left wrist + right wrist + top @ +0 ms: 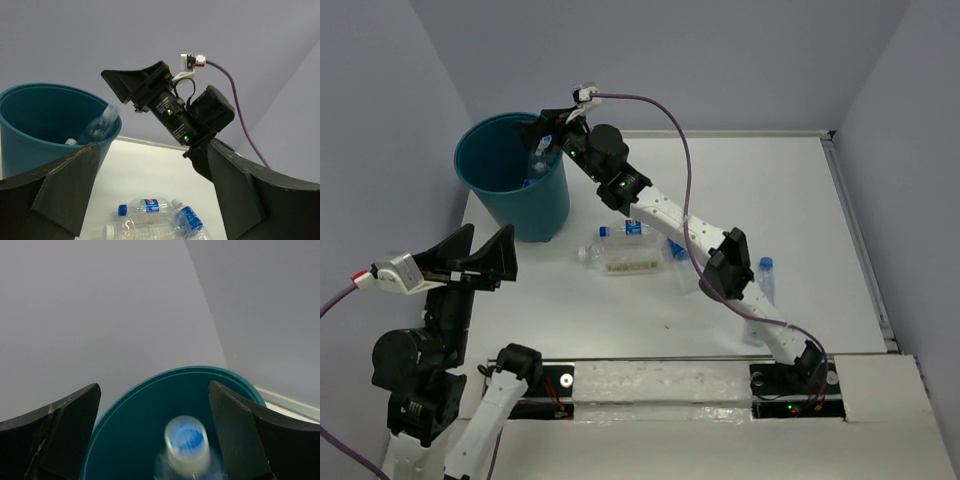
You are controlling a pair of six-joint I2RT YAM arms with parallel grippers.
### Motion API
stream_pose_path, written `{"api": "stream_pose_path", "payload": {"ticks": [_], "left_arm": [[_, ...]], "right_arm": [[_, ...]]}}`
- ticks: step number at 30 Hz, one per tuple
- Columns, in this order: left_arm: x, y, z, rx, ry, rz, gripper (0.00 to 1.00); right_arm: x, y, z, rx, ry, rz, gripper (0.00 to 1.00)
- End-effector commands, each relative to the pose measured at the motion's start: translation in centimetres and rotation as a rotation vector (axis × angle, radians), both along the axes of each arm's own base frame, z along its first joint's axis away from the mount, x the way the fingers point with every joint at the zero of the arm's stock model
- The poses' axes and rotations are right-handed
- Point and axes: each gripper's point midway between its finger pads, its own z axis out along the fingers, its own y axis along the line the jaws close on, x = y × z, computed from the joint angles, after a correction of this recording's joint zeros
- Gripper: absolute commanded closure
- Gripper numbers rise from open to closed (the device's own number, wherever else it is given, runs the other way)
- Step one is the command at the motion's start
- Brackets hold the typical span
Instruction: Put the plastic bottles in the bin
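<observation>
My right gripper (548,125) (154,387) hangs open over the teal bin (535,205) (130,405). A clear bottle (186,445) (542,160) with a blue cap is loose below its fingers, blurred, inside the bin's mouth. The left wrist view shows that bottle (100,125) falling into the bin. My left gripper (480,247) (153,147) is open and holds nothing, raised at the near left. On the table lie a small blue-labelled bottle (625,229) (147,205), a larger cream-labelled one (625,258) (145,232), a third (675,250) (187,220), and one at the right (766,280).
The bin stands at the table's far left corner, near the left and back walls. My right arm (670,215) stretches diagonally over the bottles in the middle. A raised ledge (855,230) runs along the table's near edge.
</observation>
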Motion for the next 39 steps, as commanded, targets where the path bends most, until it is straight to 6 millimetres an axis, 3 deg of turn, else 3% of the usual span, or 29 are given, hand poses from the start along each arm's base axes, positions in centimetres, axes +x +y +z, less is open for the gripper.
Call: {"api": "stream_pose_path", "payload": {"ticks": [1, 4, 6, 8, 9, 10, 11, 12, 13, 14, 15, 16, 18, 19, 20, 22, 28, 31, 37, 39], "left_arm": [[0.6, -2.0, 0.2, 0.024, -0.016, -0.093, 0.01], [1.9, -3.3, -0.8, 0.051, 0.031, -0.135, 0.01], [2.6, -3.8, -1.6, 0.059, 0.060, -0.150, 0.01], [3.3, -5.4, -2.8, 0.091, 0.093, -0.221, 0.01], [3.4, -6.4, -3.2, 0.124, 0.099, -0.271, 0.02], [3.7, -7.1, -3.8, 0.143, 0.117, -0.303, 0.02], [4.7, -8.0, -5.3, 0.165, 0.165, -0.332, 0.02], [4.8, -9.1, -6.4, 0.190, 0.192, -0.390, 0.02], [5.7, -9.8, -7.7, 0.205, 0.235, -0.421, 0.02], [6.1, -10.5, -9.3, 0.217, 0.273, -0.454, 0.03], [6.0, -11.4, -10.2, 0.227, 0.292, -0.507, 0.03], [6.4, -12.0, -10.9, 0.230, 0.309, -0.534, 0.04], [6.6, -12.8, -12.6, 0.235, 0.347, -0.578, 0.04], [6.5, -13.2, -12.7, 0.234, 0.347, -0.602, 0.04], [6.6, -13.5, -13.4, 0.225, 0.368, -0.611, 0.04], [6.6, -14.0, -13.9, 0.217, 0.377, -0.632, 0.04], [6.1, -15.5, -16.4, 0.162, 0.436, -0.673, 0.04], [5.6, -16.0, -17.5, 0.160, 0.460, -0.697, 0.04], [5.1, -15.8, -16.9, 0.187, 0.429, -0.701, 0.04], [4.9, -15.7, -16.8, 0.196, 0.427, -0.699, 0.04]], "right_arm": [[-3.4, -4.3, 10.6, 0.063, -0.164, -0.037, 0.06], [-3.7, -6.4, 11.6, 0.000, -0.144, -0.067, 0.06], [-3.3, -9.7, 11.2, -0.063, -0.099, -0.141, 0.07], [-3.1, -12.3, 8.4, -0.174, -0.012, -0.189, 0.09], [-2.9, -16.3, 6.2, -0.227, 0.073, -0.287, 0.11], [-3.0, -18.7, 2.5, -0.325, 0.178, -0.330, 0.11], [-4.6, -22.7, 3.3, -0.290, 0.244, -0.370, 0.11], [-3.9, -27.0, -0.3, -0.353, 0.349, -0.431, 0.10], [-4.3, -30.2, -8.1, -0.459, 0.500, -0.461, 0.09], [-5.5, -32.6, -10.8, -0.435, 0.622, -0.448, 0.07], [-7.5, -36.5, -11.4, -0.426, 0.685, -0.488, 0.06], [-8.6, -40.9, -17.0, -0.469, 0.808, -0.569, 0.05], [-10.9, -45.1, -19.7, -0.465, 0.878, -0.676, 0.00], [-12.7, -47.2, -20.1, -0.458, 0.903, -0.727, 0.00], [-14.0, -48.3, -22.4, -0.470, 0.967, -0.761, 0.00], [-15.5, -49.9, -24.5, -0.499, 1.041, -0.797, 0.00], [-18.0, -55.4, -31.8, -0.606, 1.319, -0.930, 0.02], [-18.9, -55.3, -33.5, -0.649, 1.403, -0.916, 0.07], [-19.5, -54.4, -36.3, -0.718, 1.502, -0.834, 0.19], [-19.1, -53.8, -37.0, -0.708, 1.516, -0.806, 0.31]]}}
